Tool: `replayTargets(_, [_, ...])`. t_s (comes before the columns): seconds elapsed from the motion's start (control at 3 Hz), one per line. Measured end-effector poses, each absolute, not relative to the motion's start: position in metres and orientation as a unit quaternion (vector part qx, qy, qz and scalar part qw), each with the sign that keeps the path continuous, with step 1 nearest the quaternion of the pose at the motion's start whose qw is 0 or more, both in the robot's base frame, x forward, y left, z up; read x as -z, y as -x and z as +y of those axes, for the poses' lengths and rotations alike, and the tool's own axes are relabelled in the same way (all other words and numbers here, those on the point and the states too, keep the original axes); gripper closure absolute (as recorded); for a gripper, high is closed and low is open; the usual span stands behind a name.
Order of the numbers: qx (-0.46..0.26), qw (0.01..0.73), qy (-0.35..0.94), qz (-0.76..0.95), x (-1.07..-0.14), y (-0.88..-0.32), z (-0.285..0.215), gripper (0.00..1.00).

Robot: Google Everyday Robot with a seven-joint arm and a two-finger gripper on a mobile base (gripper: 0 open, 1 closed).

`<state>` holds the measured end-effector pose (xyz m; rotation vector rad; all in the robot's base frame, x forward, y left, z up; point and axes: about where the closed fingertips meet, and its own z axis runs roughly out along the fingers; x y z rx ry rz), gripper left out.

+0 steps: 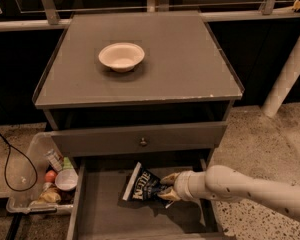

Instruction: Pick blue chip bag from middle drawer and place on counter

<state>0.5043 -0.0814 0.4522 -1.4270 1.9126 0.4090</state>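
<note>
The gripper (168, 186) pinches the blue chip bag (141, 183) between its jaws, down in the middle drawer (104, 215). Lifting it onto the counter (170, 54) is left.

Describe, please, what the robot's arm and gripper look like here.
The arm is a thick, smooth, off-white tube with faint dark dots, ending in a rounded, ringed cuff. No cables or markings show. The gripper, down in the middle drawer beside the blue chip bag, is yellowish-tan and narrower than the arm.

Nothing overhanging claw (166, 186) in drawer (105, 218)
</note>
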Motion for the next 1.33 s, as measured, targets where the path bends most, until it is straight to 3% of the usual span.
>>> replayTargets(1.33, [-0.097, 0.411, 0.575, 0.701, -0.723, -0.486, -0.165, 1.0])
